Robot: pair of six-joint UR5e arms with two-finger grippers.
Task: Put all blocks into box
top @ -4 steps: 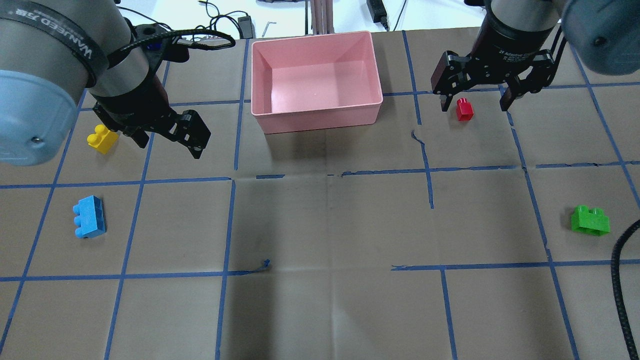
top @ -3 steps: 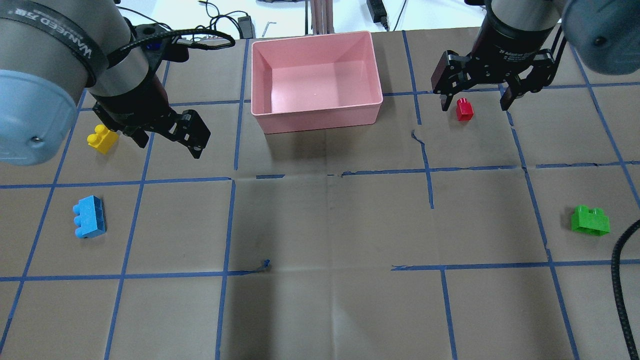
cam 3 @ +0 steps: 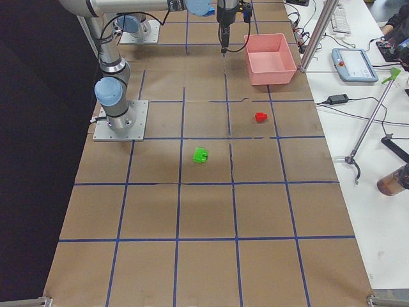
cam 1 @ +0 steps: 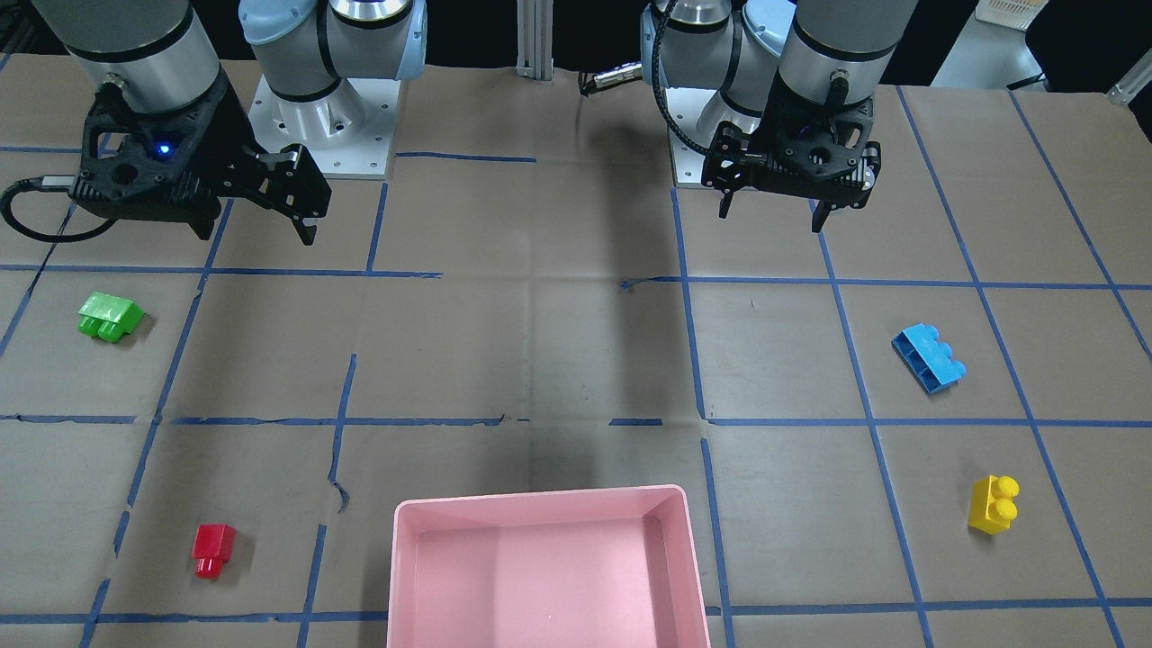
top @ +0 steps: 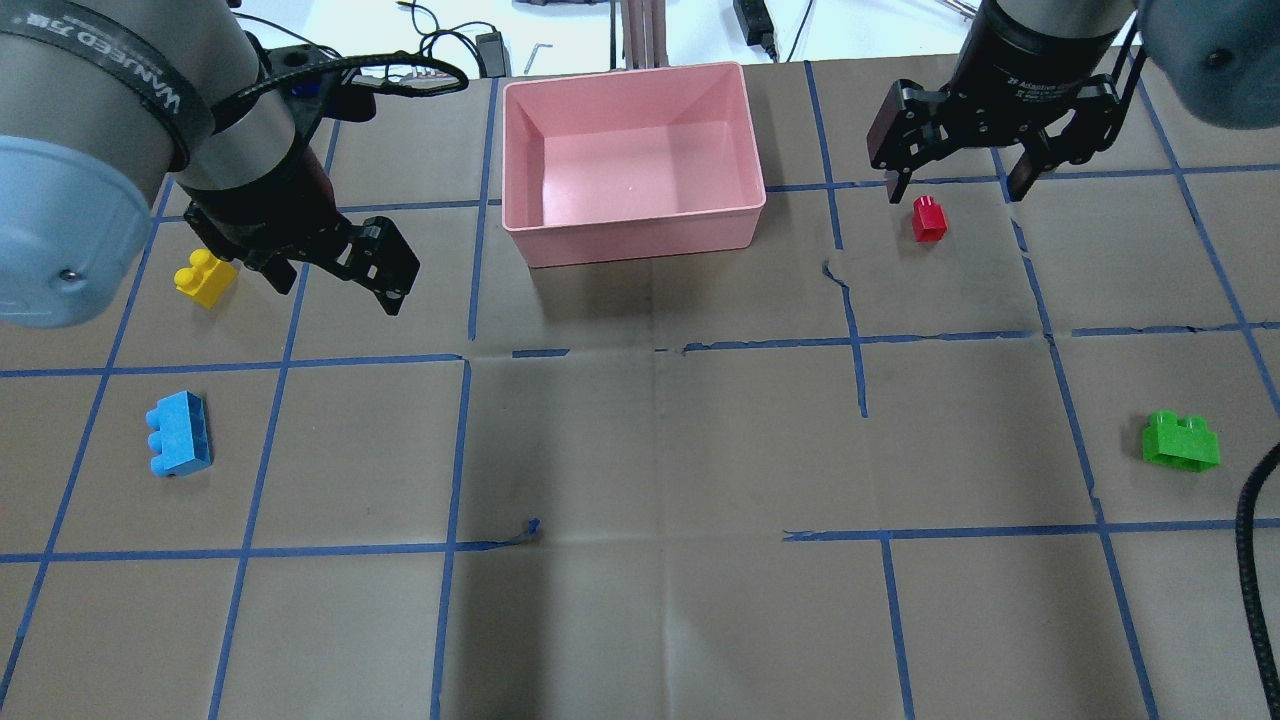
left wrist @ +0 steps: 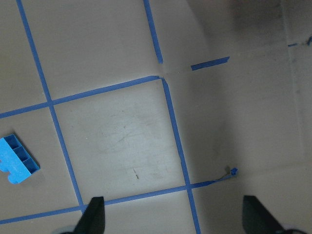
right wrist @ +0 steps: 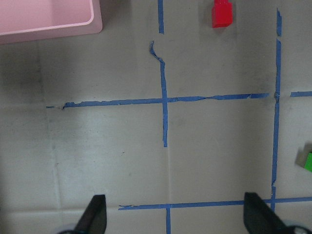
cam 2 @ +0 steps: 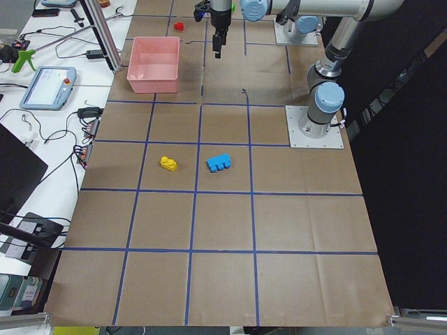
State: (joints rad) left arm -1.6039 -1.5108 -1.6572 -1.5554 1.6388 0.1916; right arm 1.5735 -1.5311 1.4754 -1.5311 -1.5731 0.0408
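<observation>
The pink box (top: 630, 228) stands empty at the far middle of the table, at the bottom of the front view (cam 1: 540, 498). The red brick (top: 929, 218) lies right of it, the green brick (top: 1181, 440) at the near right. The yellow brick (top: 205, 277) and the blue brick (top: 179, 433) lie at the left. My left gripper (top: 335, 285) is open and empty, held high just right of the yellow brick. My right gripper (top: 952, 192) is open and empty, above and just beyond the red brick. The left wrist view shows the blue brick (left wrist: 17, 163), the right wrist view the red brick (right wrist: 222, 13).
Brown paper with a blue tape grid (top: 455, 450) covers the table. A black cable (top: 1250, 560) hangs at the right edge. Cables and a power adapter (top: 750, 20) lie beyond the far edge. A bench with a tablet (cam 2: 47, 84) runs along the far side.
My right gripper has shifted a little away from me, past the red brick, still open. My left gripper and all bricks have stayed in place.
</observation>
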